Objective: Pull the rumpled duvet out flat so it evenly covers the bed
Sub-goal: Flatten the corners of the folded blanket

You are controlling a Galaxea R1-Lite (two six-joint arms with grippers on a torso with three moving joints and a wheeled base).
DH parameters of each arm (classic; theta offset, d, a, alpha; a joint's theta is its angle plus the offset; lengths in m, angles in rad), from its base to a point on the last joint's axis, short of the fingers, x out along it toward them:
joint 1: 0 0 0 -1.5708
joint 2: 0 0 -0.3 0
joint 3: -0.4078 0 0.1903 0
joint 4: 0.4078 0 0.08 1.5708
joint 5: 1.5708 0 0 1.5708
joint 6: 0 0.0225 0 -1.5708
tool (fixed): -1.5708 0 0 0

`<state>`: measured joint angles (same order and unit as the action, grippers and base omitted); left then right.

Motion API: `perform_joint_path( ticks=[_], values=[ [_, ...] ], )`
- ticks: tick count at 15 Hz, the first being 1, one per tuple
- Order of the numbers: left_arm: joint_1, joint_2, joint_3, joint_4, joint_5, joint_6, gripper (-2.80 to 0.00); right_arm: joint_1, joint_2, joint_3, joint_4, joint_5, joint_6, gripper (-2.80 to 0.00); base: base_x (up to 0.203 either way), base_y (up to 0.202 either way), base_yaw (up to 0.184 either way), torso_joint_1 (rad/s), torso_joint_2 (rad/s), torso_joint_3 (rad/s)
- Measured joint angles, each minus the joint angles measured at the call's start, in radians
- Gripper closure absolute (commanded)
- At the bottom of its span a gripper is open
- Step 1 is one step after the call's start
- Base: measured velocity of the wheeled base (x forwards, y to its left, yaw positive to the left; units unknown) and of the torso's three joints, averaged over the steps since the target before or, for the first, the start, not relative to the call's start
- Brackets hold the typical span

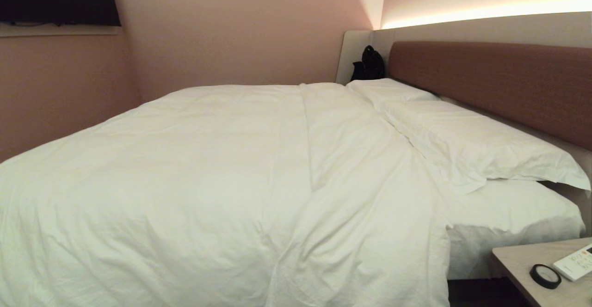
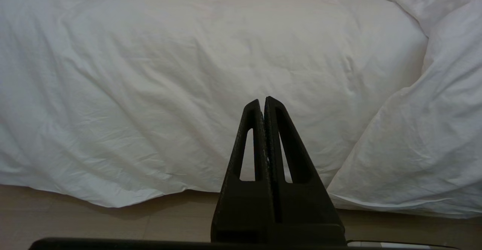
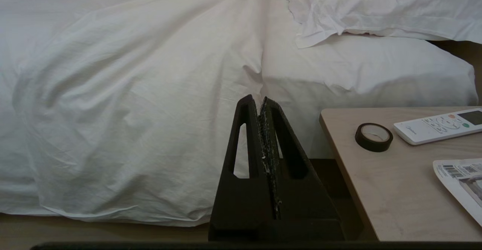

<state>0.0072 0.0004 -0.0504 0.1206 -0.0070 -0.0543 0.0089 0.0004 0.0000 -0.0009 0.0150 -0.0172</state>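
Dim pink-walled room: the bed (image 1: 490,80) carries the duvet (image 1: 194,173), which drapes over its near edge, a ridge by the pillows. Left end effector (image 2: 263,101) and right end effector (image 3: 257,100) hang clenched, empty, off that edge, seemingly parked.

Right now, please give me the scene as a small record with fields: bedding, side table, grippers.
duvet: white, spread over most of the bed, long folds running toward the near edge
pillows: two, flat, along the headboard
bedside table: holds roll of dark tape, white remote control, printed paper
left gripper: shut, empty, in front of the duvet's hanging edge
right gripper: shut, empty, beside the table
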Motion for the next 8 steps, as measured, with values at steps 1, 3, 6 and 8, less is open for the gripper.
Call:
perform_joint_path(
  ticks=[1,3,6,8],
  values=[
    [0.000,0.000,0.000,0.000,0.000,0.000,0.00,0.000,0.000,0.000,0.000,0.000,0.000,0.00,0.000,0.000,0.000,0.000,0.00,0.000],
    [0.000,0.000,0.000,0.000,0.000,0.000,0.00,0.000,0.000,0.000,0.000,0.000,0.000,0.00,0.000,0.000,0.000,0.000,0.00,0.000],
    [0.000,0.000,0.000,0.000,0.000,0.000,0.00,0.000,0.000,0.000,0.000,0.000,0.000,0.00,0.000,0.000,0.000,0.000,0.00,0.000],
    [0.000,0.000,0.000,0.000,0.000,0.002,0.00,0.000,0.000,0.000,0.000,0.000,0.000,0.00,0.000,0.000,0.000,0.000,0.00,0.000]
  ],
)
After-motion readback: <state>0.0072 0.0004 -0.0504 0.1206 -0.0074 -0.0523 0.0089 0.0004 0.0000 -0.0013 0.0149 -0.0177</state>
